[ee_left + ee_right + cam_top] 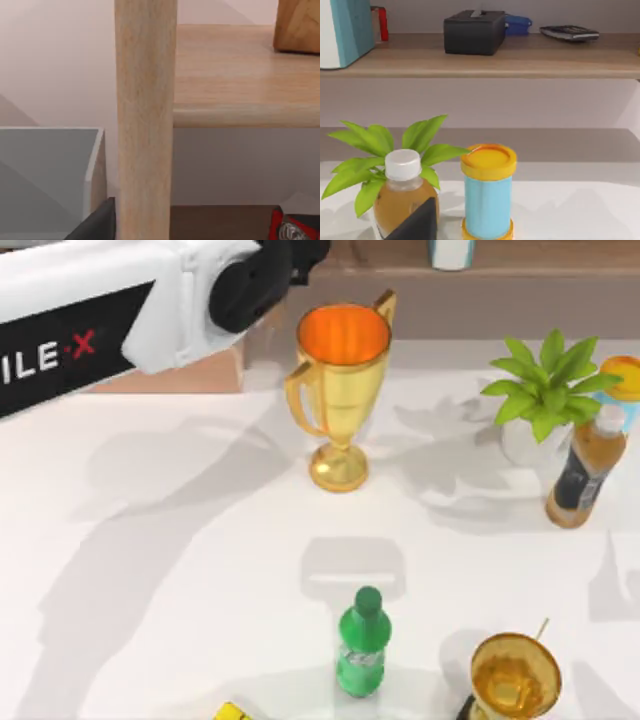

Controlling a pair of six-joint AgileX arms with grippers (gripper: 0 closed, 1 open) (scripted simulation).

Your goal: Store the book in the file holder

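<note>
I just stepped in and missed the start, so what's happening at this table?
The left arm reaches across the top view's upper left toward the back, where a brown wooden shelf stands. Its wrist view looks past a wooden shelf post at the grey thin-walled file holder beside it. On the white table stand a gold trophy cup, a green bottle, a leafy potted plant and an amber white-capped bottle. The right wrist view faces that plant and bottle.

A rendered tabletop test scene stood cluttered with a gold trophy, drink bottles, a potted plant and a wooden shelf behind.
</note>
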